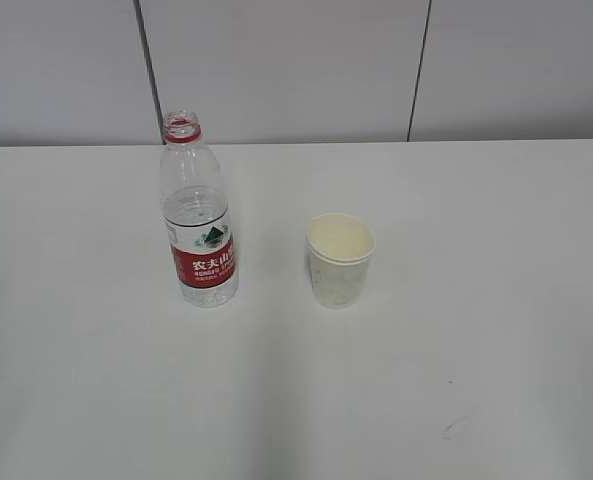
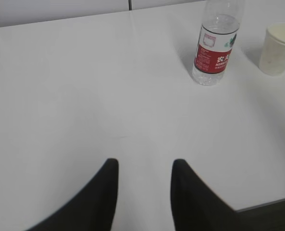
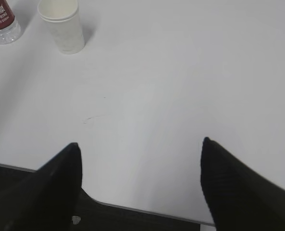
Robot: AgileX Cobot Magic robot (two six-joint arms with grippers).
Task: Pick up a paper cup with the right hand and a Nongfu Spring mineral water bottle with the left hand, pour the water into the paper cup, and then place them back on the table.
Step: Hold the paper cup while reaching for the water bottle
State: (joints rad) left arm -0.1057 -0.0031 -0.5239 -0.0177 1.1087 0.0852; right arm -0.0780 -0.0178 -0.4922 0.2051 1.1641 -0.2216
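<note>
Bottle (image 1: 198, 215) and paper cup (image 1: 340, 259) are shown upright on the white table (image 1: 496, 330), side by side but apart, with a clear strip of tabletop between them. In the exterior view the Nongfu Spring mineral water bottle is seen left of centre; its mouth is uncapped, a red ring encircles the neck, and a red-and-white label with a green mountain logo wraps the lower body. Water is visible inside, up to roughly the shoulder. The cup, about half the bottle's height, is placed to the right; its cream interior is seen from above and appears empty. A few small dark scuff marks (image 1: 454, 428) are noted on the near right of the table. Behind the table a pale panelled wall (image 1: 296, 60) is visible. Neither arm appears in the exterior view.

In the left wrist view the left gripper (image 2: 144, 166) is seen at the table's near edge, its two black fingers held apart with nothing between them; the bottle and cup lie well ahead, at upper right. In the right wrist view the right gripper (image 3: 140, 144) is shown with its fingers spread wide and empty, above the table's near edge; the cup and the bottle's base are seen far ahead at upper left.
</note>
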